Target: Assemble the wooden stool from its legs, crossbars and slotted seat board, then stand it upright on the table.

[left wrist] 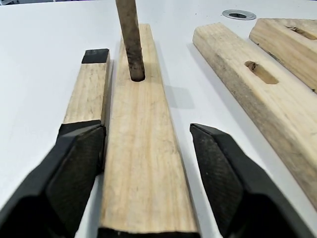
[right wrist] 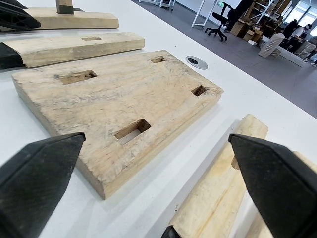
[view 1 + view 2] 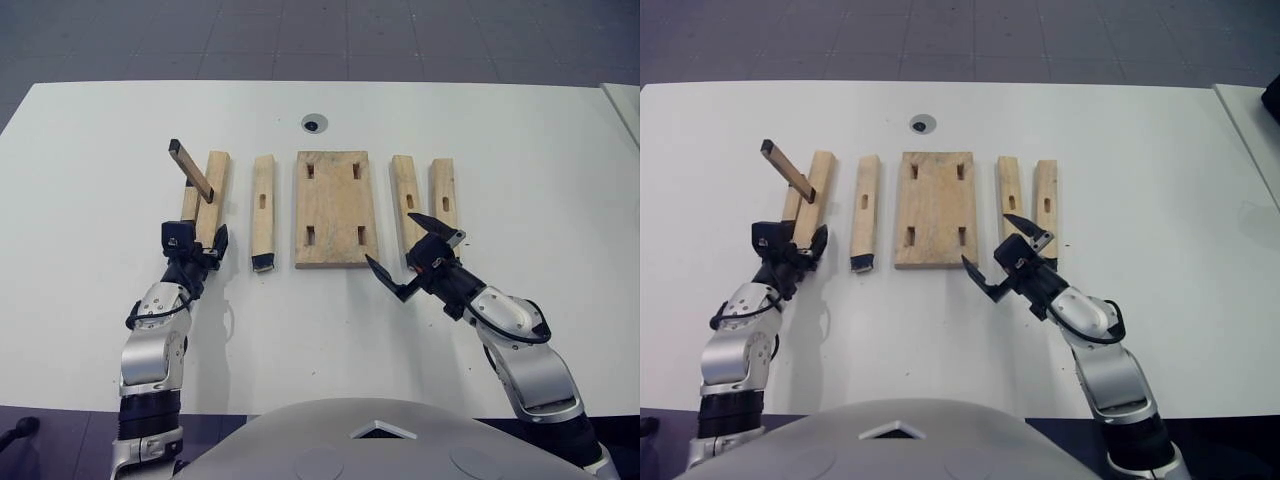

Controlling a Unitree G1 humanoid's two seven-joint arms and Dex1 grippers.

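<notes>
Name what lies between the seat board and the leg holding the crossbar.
One slotted leg, lying flat, touching neither seat board nor crossbar leg; seen in the left eye view.

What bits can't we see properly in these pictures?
- Crossbar: its top is cut off by the left wrist view's edge.
- How deep the crossbar goes: hidden inside the left leg.
- Inner right leg: its near end is behind the right gripper in the eye views.
</notes>
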